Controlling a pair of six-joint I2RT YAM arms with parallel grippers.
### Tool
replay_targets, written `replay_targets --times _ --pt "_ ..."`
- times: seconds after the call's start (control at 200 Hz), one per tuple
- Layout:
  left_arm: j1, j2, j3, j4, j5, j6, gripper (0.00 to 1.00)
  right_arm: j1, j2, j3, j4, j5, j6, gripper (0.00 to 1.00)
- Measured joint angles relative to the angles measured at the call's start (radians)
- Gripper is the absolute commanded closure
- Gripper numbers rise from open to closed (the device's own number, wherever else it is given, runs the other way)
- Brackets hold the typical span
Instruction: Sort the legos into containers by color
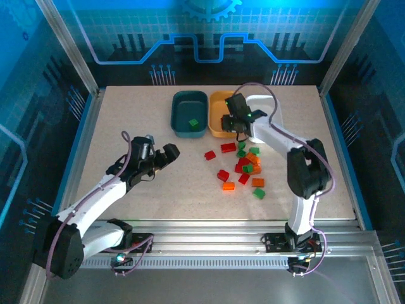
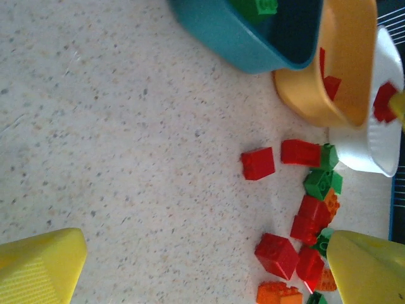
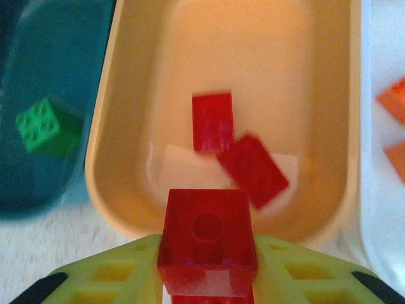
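right gripper (image 3: 207, 275) apparently pinching red brick (image 3: 207, 235)

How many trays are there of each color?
Dark teal tray: 1
Orange tray: 1
White tray: 1
Total: 3

Speckled beige table (image 1: 126, 114), blue-lit walls (image 1: 285, 31)

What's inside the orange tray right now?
The orange tray holds two red bricks. A third red brick, clamped in the right gripper, hides part of the near end.
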Motion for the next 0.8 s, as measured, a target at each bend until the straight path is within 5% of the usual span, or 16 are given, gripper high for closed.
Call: replay_targets --times 0.245,0.45,0.575,0.8 --pt "0.0 -0.05 -0.026 -0.04 0.005 -0.001 0.01 -0.049 0.241 0.298 -0.079 -0.033 -0.021 0.47" --pt "-0.038 0.0 0.006 -0.067 0.029 0.044 0.01 -0.051 0.251 0.316 -0.122 -0.043 -0.024 0.41" --pt "-0.159 0.108 0.114 -0.111 -0.013 0.097 0.02 -0.051 0.141 0.191 -0.105 -0.043 -0.02 0.42" --pt "-0.275 0.265 0.214 -0.094 -0.035 0.129 0.04 -0.05 -0.295 -0.258 -0.021 -0.042 0.04 0.44"
